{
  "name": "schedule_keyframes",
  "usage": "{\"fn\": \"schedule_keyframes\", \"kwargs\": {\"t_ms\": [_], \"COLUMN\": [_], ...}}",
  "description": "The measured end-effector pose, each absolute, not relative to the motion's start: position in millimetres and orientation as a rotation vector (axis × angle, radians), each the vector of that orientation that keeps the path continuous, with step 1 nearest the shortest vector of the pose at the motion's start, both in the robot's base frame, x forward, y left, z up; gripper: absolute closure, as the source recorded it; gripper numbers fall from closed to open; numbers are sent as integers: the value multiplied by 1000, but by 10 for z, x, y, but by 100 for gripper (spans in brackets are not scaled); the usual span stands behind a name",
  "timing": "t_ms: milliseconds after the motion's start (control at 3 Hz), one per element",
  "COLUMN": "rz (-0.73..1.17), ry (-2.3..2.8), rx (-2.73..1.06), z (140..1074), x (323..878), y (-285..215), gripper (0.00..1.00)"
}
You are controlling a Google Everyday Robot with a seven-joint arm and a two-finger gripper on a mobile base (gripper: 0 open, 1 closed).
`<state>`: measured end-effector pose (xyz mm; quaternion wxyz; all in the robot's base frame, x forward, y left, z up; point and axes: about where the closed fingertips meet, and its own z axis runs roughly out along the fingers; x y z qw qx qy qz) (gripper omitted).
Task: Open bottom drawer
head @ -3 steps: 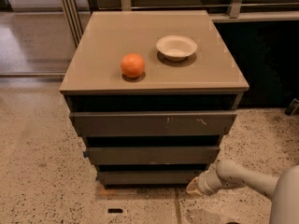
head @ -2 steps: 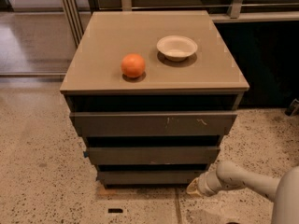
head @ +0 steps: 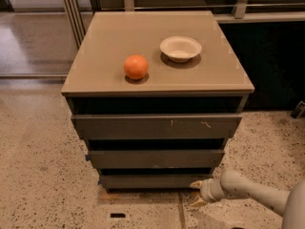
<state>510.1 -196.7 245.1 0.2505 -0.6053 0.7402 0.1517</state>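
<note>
— Where's the bottom drawer (head: 152, 181)?

— Lowest of the three fronts on the cabinet (head: 157, 88), just above the floor (head: 43, 175). It's a plain dark slab that sits under the middle drawer (head: 155, 158) and looks narrower than it, with a dark gap between them.

— And the gripper (head: 194, 193)?

— Low at the right, near the floor, on the end of the pale arm (head: 252, 191) coming in from the lower right corner. It's at the drawer's right end, by its lower corner.

— Is it holding anything?

— No. The fingers are spread with nothing between them. The upper finger (head: 196, 184) lies against the front's lower right edge, though I can't tell if it touches. The lower one (head: 198, 202) is below the drawer, over the floor.

— On top?

— An orange (head: 136, 67) and a bowl (head: 180, 48), near each other but apart.
</note>
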Motion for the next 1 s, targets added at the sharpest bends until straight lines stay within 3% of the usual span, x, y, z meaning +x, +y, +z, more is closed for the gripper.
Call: {"fn": "schedule_keyframes", "kwargs": {"t_ms": [333,1000], "rz": [394,440], "ry": [1974,1919], "rx": [-1648,-1659], "z": [2400,2261], "x": [5199,5484], "y": [-1951,-1792], "gripper": [0,0]}}
